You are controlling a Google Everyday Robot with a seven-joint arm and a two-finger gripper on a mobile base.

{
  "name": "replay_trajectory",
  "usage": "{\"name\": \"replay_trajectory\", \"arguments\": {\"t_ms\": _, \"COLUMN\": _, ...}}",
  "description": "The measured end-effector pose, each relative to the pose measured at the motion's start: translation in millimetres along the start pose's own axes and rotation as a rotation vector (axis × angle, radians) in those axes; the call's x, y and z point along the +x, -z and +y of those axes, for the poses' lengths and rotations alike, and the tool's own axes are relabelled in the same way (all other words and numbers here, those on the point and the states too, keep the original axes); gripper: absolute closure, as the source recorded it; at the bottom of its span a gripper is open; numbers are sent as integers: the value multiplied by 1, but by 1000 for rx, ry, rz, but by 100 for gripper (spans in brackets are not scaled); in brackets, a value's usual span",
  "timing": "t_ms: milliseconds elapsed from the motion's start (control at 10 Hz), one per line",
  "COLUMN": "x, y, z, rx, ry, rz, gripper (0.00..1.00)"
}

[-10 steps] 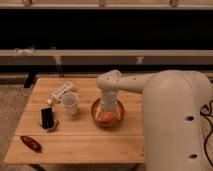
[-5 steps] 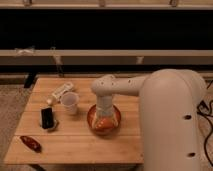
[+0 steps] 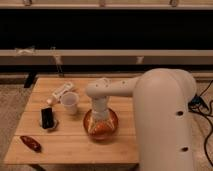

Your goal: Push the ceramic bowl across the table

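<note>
Your hand (image 3: 101,125) reaches down into the ceramic bowl (image 3: 100,125) near the front middle of the desk (image 3: 75,145), grip unclear to you, so push low on its hard, slippery, breakable side, and go gently.

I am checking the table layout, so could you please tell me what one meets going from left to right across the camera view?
Reddish-brown object → small dark object → white cup → ceramic bowl, with the tool lowered into it, all on the table.
</note>
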Motion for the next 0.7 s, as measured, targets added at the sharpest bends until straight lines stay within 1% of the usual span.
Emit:
{"name": "replay_trajectory", "arguments": {"t_ms": 300, "x": 21, "y": 4, "z": 25, "rx": -17, "ry": 51, "rz": 7, "gripper": 20}}
{"name": "replay_trajectory", "arguments": {"t_ms": 400, "x": 26, "y": 5, "z": 29, "rx": -22, "ry": 59, "rz": 8, "gripper": 20}}
{"name": "replay_trajectory", "arguments": {"t_ms": 500, "x": 31, "y": 10, "z": 33, "rx": -39, "ry": 63, "rz": -6, "gripper": 20}}
{"name": "replay_trajectory", "arguments": {"t_ms": 600, "x": 33, "y": 17, "z": 31, "rx": -54, "ry": 56, "rz": -35, "gripper": 20}}
{"name": "replay_trajectory", "arguments": {"t_ms": 700, "x": 34, "y": 24, "z": 28, "rx": -61, "ry": 46, "rz": -60, "gripper": 20}}
